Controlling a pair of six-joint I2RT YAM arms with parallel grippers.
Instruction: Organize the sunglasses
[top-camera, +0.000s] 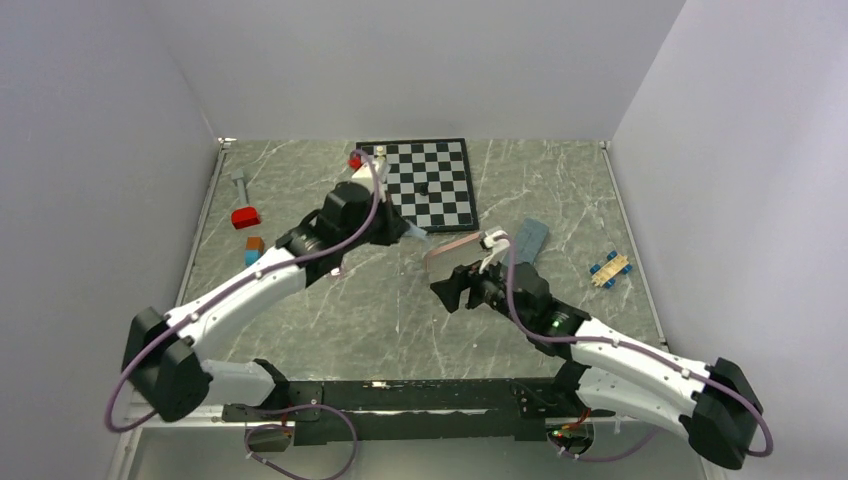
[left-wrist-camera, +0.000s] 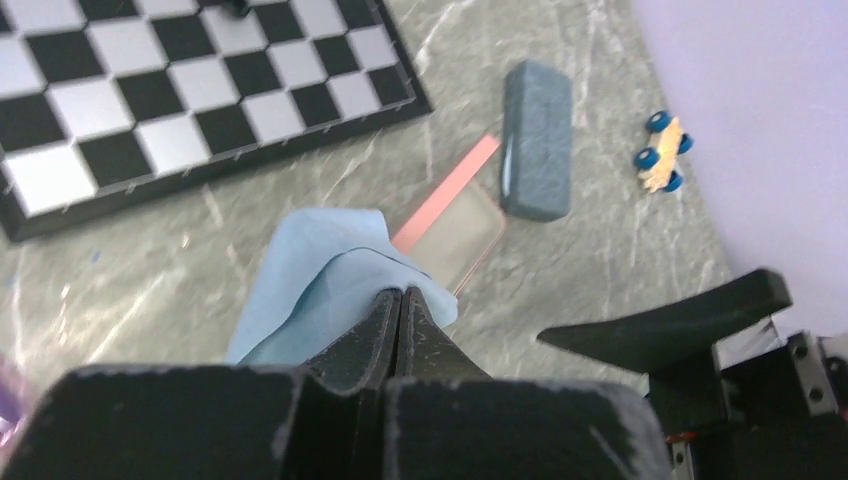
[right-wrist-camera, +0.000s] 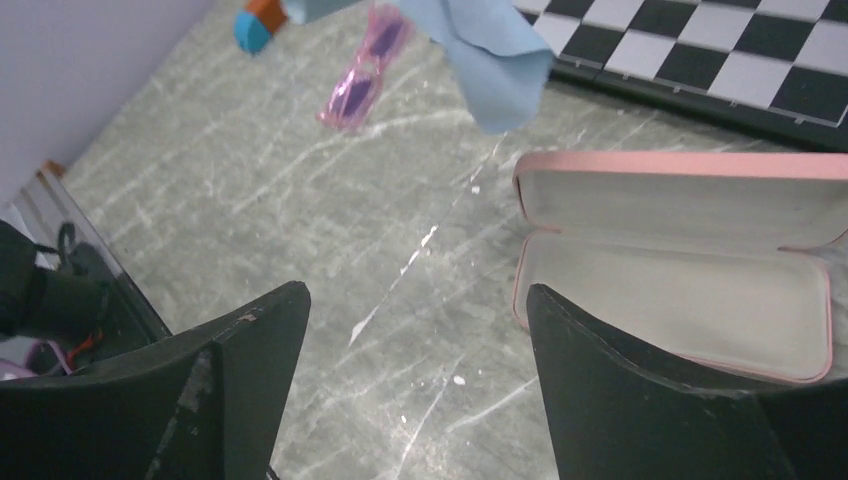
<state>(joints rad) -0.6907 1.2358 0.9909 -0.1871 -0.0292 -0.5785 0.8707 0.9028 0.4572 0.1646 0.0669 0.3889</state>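
Left claw (left-wrist-camera: 400, 296) is pinching a lifted blue cloth (left-wrist-camera: 310, 270); right claw (right-wrist-camera: 418, 295) is hovering, jaws apart, beside the open pink case (right-wrist-camera: 680, 290). Purple sunglasses (right-wrist-camera: 362, 75) are lying beyond, likely needing grasping next.

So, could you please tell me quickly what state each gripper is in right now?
Left gripper: closed on the light-blue cloth.
Right gripper: open, holding nothing.
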